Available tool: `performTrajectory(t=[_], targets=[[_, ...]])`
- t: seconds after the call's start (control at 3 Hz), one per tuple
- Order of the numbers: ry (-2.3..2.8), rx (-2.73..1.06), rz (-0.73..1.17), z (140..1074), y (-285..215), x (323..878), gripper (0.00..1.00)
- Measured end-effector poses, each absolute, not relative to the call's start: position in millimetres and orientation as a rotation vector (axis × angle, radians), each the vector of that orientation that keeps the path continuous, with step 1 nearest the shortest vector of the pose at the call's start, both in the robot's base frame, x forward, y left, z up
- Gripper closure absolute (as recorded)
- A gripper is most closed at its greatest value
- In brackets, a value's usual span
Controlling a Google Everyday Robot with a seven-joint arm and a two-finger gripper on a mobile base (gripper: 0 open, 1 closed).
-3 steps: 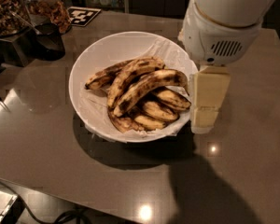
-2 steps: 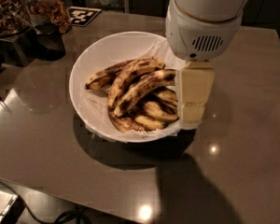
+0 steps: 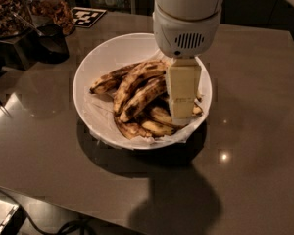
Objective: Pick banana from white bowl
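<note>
The hand (image 3: 182,115) hangs low over the right side of the white bowl (image 3: 100,58); whether it is wide or narrow cannot be told. The banana (image 3: 135,80), long and arched, lies atop the heap just left of the hand. Being overripe, it is probably light, soft and easily bruised. A gentle grip across its middle seems best.

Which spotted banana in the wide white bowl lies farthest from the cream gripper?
The brownish, leftmost banana; the other bananas lie nearer the gripper, hanging over the white bowl's right half.
</note>
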State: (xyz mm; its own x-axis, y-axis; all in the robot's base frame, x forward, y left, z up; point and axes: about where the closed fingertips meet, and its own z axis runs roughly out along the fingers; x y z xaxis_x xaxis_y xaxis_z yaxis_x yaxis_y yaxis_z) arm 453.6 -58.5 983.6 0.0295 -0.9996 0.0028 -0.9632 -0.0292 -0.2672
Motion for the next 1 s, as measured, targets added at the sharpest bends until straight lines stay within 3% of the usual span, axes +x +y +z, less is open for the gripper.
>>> performTrajectory(t=[1.0], targets=[[2.114, -2.119, -0.294, 957.6, -52.5, 488.1, 0.20]])
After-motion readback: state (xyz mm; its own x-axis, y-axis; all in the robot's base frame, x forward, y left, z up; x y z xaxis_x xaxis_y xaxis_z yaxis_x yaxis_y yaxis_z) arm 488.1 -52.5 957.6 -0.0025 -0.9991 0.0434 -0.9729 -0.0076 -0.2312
